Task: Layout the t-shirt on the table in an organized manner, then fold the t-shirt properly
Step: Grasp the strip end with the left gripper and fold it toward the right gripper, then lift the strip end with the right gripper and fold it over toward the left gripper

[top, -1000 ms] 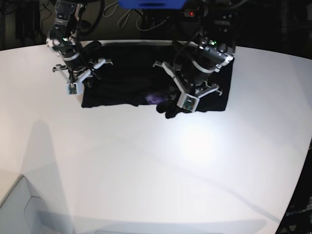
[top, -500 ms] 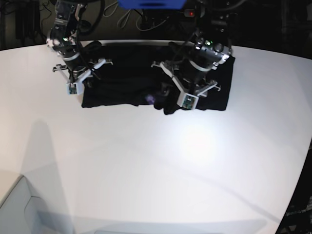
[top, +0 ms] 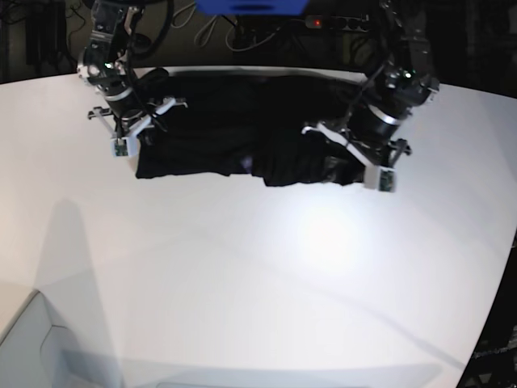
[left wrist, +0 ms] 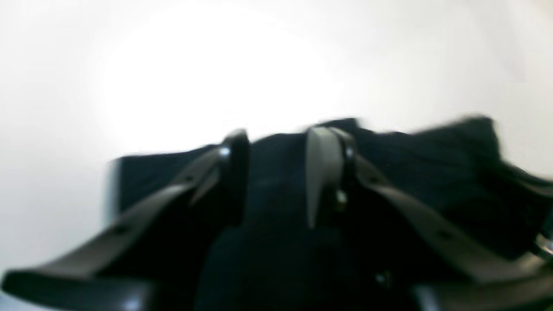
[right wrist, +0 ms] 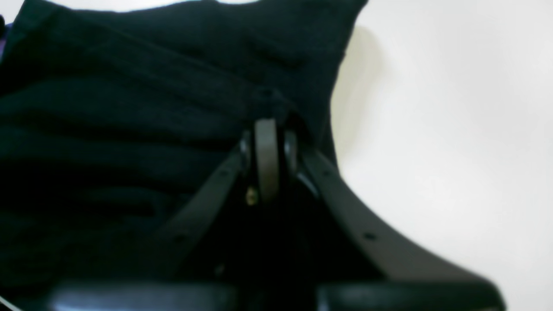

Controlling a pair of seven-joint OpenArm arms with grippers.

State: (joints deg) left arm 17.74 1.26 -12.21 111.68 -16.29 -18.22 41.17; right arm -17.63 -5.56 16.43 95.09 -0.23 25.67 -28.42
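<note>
The black t-shirt (top: pixel 210 121) lies spread along the far side of the white table (top: pixel 258 283). A small patch of purple print (top: pixel 246 164) shows at its near edge, with bunched folds to the right of it. My left gripper (top: pixel 339 168) hovers over the shirt's right part. In the left wrist view, which is blurred, it (left wrist: pixel 278 172) is open, with black cloth (left wrist: pixel 432 164) below and beyond the fingers. My right gripper (top: pixel 144 137) is at the shirt's left end. In the right wrist view it (right wrist: pixel 267 151) is shut on the shirt's edge (right wrist: pixel 173 86).
Cables and dark equipment sit behind the table's far edge, with a blue object (top: pixel 250 6) above them. The table's curved edge (top: pixel 494 307) runs down the right. A grey surface (top: pixel 24 347) lies at the bottom left.
My left arm has swung right, from the shirt's middle to its right part, leaving a bunched fold at the near edge. The right arm has not moved.
</note>
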